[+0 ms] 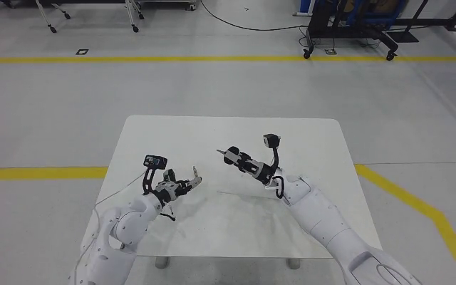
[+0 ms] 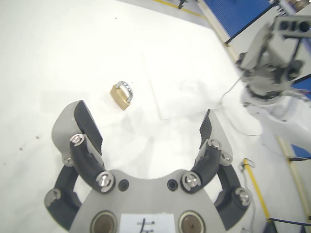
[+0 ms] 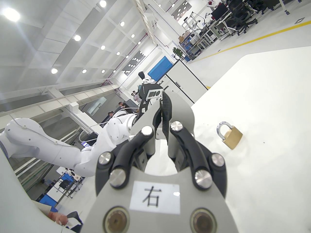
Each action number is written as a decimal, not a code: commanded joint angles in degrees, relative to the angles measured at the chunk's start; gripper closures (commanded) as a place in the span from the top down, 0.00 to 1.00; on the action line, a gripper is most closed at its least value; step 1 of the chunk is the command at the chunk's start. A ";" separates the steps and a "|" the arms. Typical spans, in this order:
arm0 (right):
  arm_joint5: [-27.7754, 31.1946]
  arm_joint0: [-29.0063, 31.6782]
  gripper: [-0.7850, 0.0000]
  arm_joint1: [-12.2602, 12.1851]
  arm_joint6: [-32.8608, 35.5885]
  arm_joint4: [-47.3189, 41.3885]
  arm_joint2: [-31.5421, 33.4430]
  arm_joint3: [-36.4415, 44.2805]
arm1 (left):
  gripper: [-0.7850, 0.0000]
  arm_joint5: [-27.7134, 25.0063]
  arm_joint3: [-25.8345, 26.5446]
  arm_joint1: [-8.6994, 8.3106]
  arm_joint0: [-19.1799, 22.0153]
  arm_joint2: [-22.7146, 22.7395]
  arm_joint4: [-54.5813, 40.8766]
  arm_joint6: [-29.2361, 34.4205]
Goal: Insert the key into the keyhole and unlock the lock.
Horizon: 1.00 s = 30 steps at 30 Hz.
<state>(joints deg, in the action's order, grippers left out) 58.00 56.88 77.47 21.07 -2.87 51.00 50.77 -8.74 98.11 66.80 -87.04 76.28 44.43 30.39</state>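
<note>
A small brass padlock [image 2: 120, 96] with a silver shackle stands upright on the white table [image 1: 299, 142], a short way ahead of my left gripper [image 2: 144, 110]. That gripper [image 1: 196, 176] hovers open over the table's left part with nothing between its pads. My right gripper [image 1: 226, 152] hangs above the table's middle, tilted, with its fingers shut. A thin metal tip, the key [image 1: 219, 151], sticks out of them toward the left. In the right wrist view the padlock [image 3: 232, 137] stands on the table beside and below the shut right gripper [image 3: 162, 103].
The right arm's wrist [image 2: 267, 73] shows beyond the padlock in the left wrist view. The table's far edge [image 1: 235, 118] borders open floor with a yellow line [image 1: 214, 58]. Wheeled frames [image 1: 349, 28] stand far behind.
</note>
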 commanded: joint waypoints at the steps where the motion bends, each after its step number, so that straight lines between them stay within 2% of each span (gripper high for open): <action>1: 0.00 0.00 0.00 0.00 0.00 0.00 0.00 0.00 | 1.00 1.60 -1.78 0.31 0.98 -1.82 1.34 -1.55; 4: 0.00 0.00 0.00 0.00 0.00 0.00 0.00 0.00 | 1.00 4.76 -5.03 0.86 3.43 -4.89 4.79 -3.26; 7: 0.00 0.00 0.00 0.00 0.00 0.00 0.00 0.00 | 0.86 6.42 -7.77 1.39 5.87 -7.28 6.14 -3.82; 11: 0.00 0.00 0.00 0.00 0.00 0.00 0.00 0.00 | 0.73 7.97 -10.02 1.86 8.06 -9.07 7.74 -4.53; 12: 0.00 0.00 0.00 0.00 0.00 0.00 0.00 0.00 | 0.65 8.07 -10.31 1.93 8.37 -9.33 7.88 -4.56; 14: 0.00 0.00 0.00 0.00 0.00 0.00 0.00 0.00 | 0.43 8.26 -10.59 1.99 8.86 -9.78 9.05 -4.41; 15: 0.00 0.00 0.00 0.00 0.00 0.00 0.00 0.00 | 0.36 8.45 -10.61 2.00 9.02 -9.94 9.72 -4.36; 20: 0.00 0.00 0.00 0.00 0.00 0.00 0.00 0.00 | 0.17 9.81 -10.42 1.93 9.27 -10.70 15.09 -4.19; 28: 0.00 0.00 0.00 0.00 0.00 0.00 0.00 0.00 | 0.13 10.35 -10.48 2.04 9.54 -11.44 18.87 -4.16; 29: 0.00 0.00 0.00 0.00 0.00 0.00 0.00 0.00 | 0.11 10.38 -10.43 2.05 9.59 -11.54 19.39 -4.08; 30: 0.00 0.00 0.00 0.00 0.00 0.00 0.00 0.00 | 0.00 10.31 -10.41 2.06 9.62 -11.60 19.63 -3.94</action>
<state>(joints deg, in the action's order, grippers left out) 58.00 56.88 77.47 21.07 -2.87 51.00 50.77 1.62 87.68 68.85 -77.45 64.74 63.77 26.33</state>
